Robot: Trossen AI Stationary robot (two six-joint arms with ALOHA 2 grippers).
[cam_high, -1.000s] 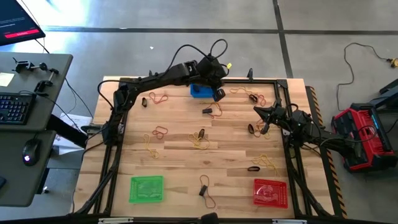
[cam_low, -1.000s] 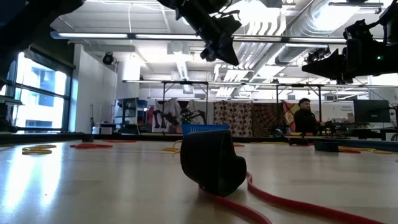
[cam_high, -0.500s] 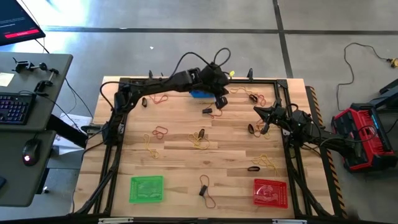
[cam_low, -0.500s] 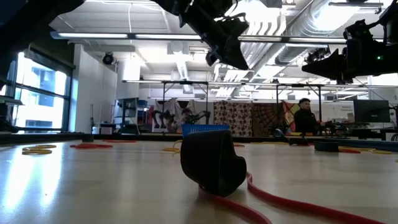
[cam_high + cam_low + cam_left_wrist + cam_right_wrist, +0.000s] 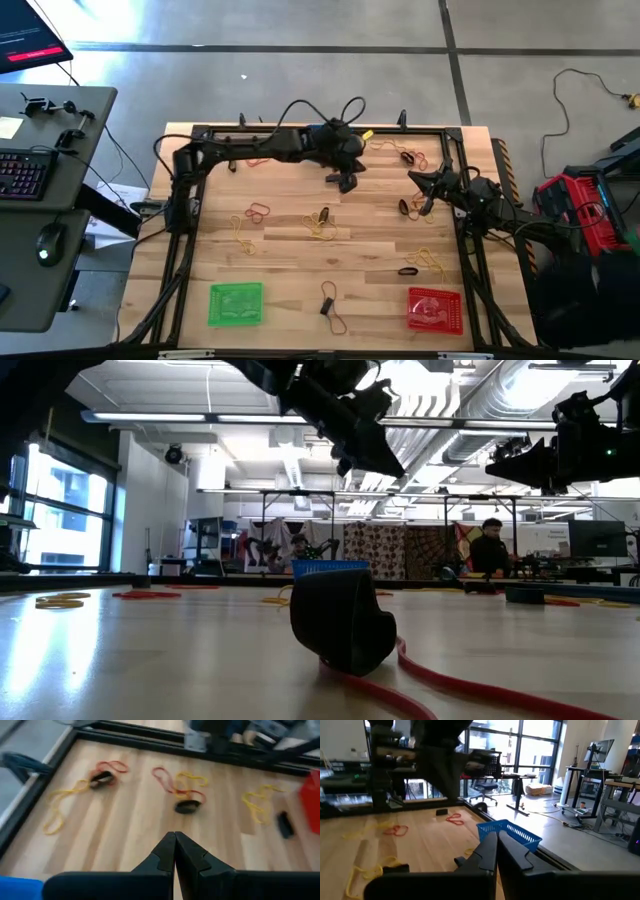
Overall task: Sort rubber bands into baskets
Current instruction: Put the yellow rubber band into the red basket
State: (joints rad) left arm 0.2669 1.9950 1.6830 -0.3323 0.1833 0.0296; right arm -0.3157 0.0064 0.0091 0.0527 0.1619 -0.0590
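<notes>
Because the thin yellow and red and wide black rubber bands (image 5: 322,222) are lying scattered across the wooden table (image 5: 290,260), they are likely handling light and floppy, best pinched where loops overlap; left gripper (image 5: 346,183) and right gripper (image 5: 424,187) are hovering clenched, empty.

A wooden table (image 5: 290,215) carries scattered rubber bands (image 5: 322,222) and blue (image 5: 330,566), green (image 5: 236,304) and red (image 5: 435,309) baskets.

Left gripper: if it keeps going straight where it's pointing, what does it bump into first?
Probably the black band tangled with red and yellow ones, straight ahead of the shut left gripper on the table. Depth is hard to judge.
</notes>
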